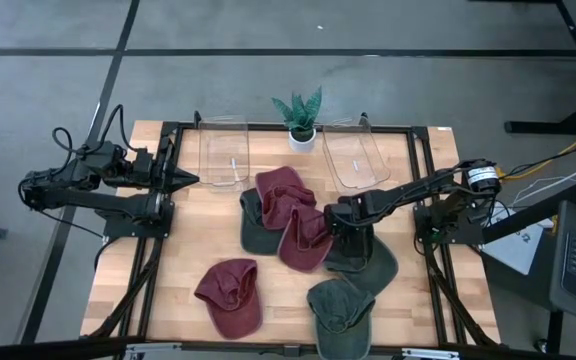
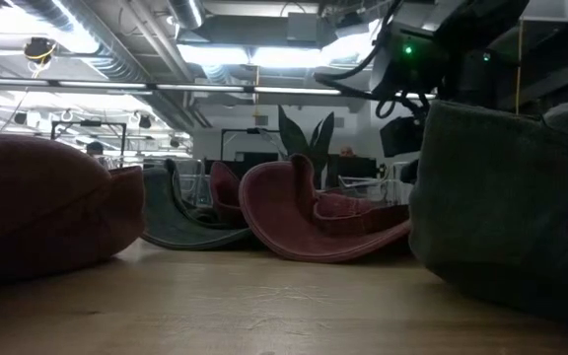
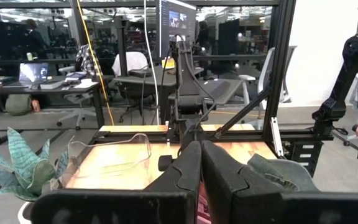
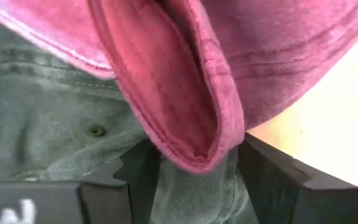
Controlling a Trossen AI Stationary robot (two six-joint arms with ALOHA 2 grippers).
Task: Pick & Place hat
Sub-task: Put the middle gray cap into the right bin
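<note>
Right hand [image 1: 334, 222] at table middle, fingers spread around red hat [image 1: 304, 238] brim, not yet clenched. Hat lies on table, overlapping green hat [image 1: 363, 255]. Left hand [image 1: 183, 181] clenched, idle at left edge. Pick and place both left.

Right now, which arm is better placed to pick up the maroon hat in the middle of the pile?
Right. The right gripper is at the middle maroon hat, its open fingers straddling a fold of it. The left gripper waits shut at the table's left edge.
</note>
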